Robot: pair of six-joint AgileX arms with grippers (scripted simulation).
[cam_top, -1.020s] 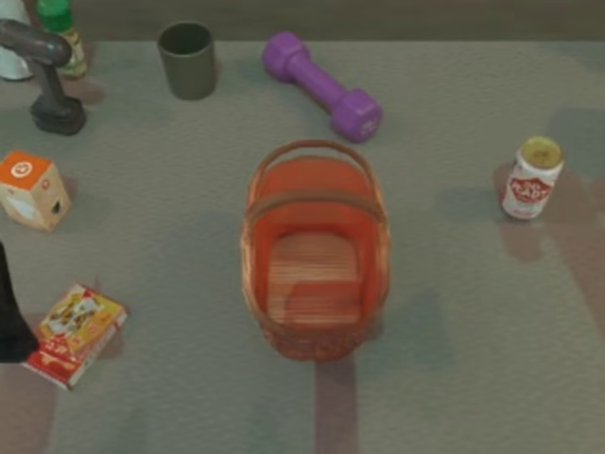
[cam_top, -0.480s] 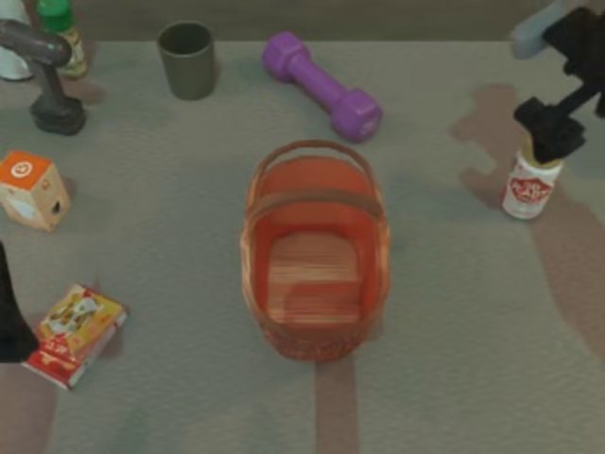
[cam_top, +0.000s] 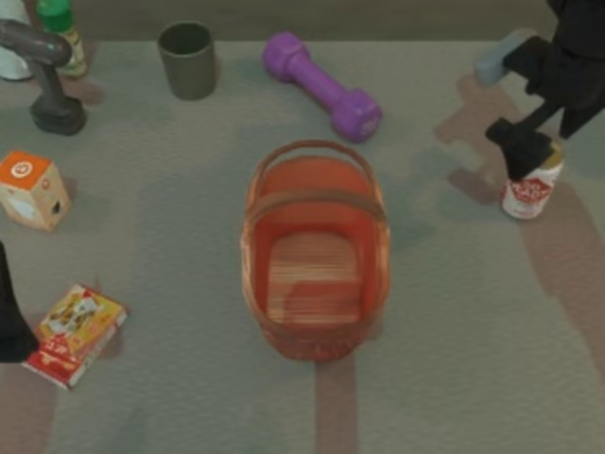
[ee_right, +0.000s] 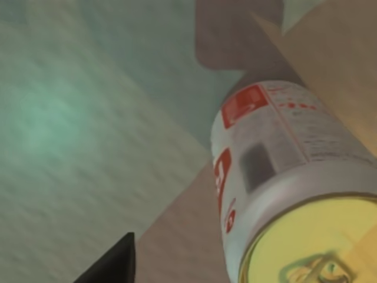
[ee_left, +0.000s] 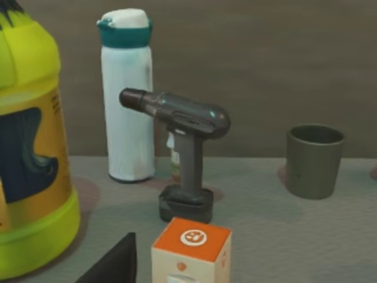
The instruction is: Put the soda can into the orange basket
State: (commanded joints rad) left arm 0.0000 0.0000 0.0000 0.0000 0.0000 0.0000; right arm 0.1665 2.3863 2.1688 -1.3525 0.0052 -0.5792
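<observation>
Soda can (cam_top: pixel 528 192): stands upright near the right edge of the tabletop (cam_top: pixel 454 340), well to the right of the orange basket; its upper part is hidden in the top view by the right arm.
Right end effector (cam_top: pixel 526 151): poised directly over the can's top; whether its fingers touch the can, or how wide they are, I cannot tell.
Right wrist view: the can (ee_right: pixel 288 188) fills the near field, with gold lid, red lettering and a grey barcode patch showing; one dark fingertip (ee_right: pixel 112 262) shows to the side of the can, apart from it.
Orange basket (cam_top: pixel 315 255): sits at the middle of the tabletop, its arched handle crossing the far half, slatted bottom bare.
Between can and basket: only bare tabletop with arm shadows.
Purple dumbbell (cam_top: pixel 321 83): lies beyond the basket towards the far edge, apart from can and basket.
Dark olive cup (cam_top: pixel 187 60): upright at the far edge, left of the dumbbell.
Drill (cam_top: pixel 43 76): stands on its battery base at the far left corner, beside a green-capped bottle (cam_top: pixel 61 33).
Orange-topped box (cam_top: pixel 31 189): at the left edge, nearer than the drill.
Red and yellow carton (cam_top: pixel 74 333): lies flat at the near left.
Left end effector (cam_top: pixel 11 322): parked at the left edge by the carton; its finger state cannot be told.
Left wrist view: a yellow jug (ee_left: pixel 32 147), a white teal-capped flask (ee_left: pixel 126 94), the drill and the cup.
</observation>
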